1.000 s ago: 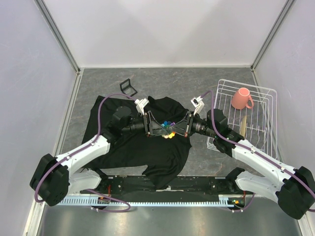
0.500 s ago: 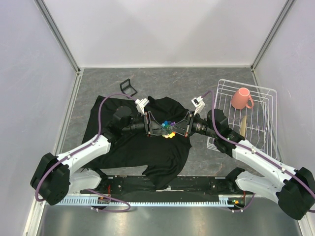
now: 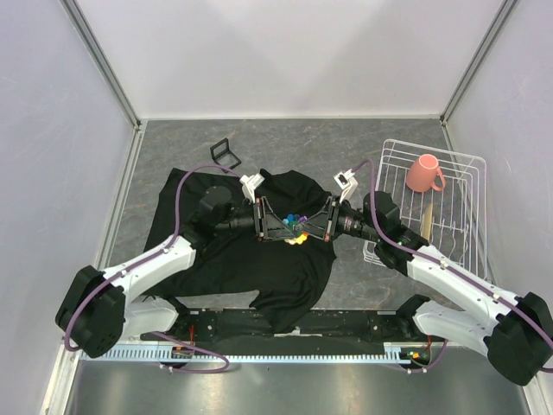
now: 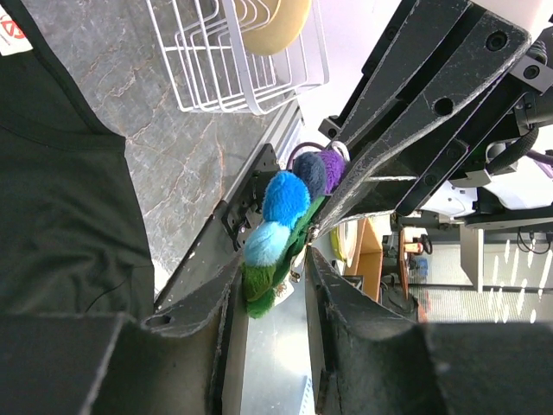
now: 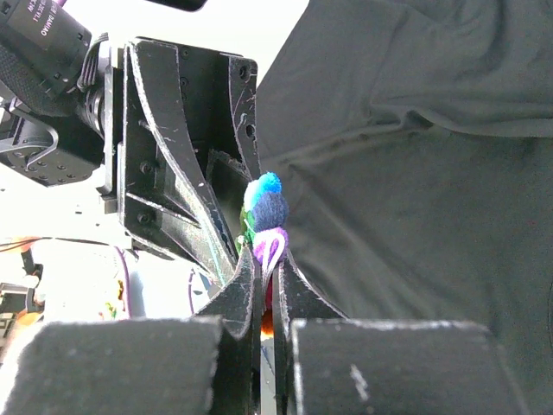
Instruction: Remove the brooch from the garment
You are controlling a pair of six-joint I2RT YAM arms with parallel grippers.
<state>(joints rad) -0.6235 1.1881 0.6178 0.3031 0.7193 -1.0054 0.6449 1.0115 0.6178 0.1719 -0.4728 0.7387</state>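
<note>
— Grey table [image 3: 346,147], black shirt [image 3: 285,268]. Where's the brooch [image 3: 295,226]?
— Over the shirt's middle. Fingers of the right gripper [image 5: 266,268] pinch it tight. Fingers of the left gripper [image 4: 272,268] sit either side. Squeezing? Can't tell.

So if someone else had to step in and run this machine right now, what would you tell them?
Right pincer: shut on the brooch, pinching its purple end.
Left pincer: jaws part-way apart around the brooch's green end; whether they truly grip it is unclear.
Brooch: held between both pincers above the black garment.
Done: brooch reached and gripped.
To do: no fabric seems to cling to the brooch, but I cannot confirm it is unpinned. Draw it clear and set it down off the garment.
</note>
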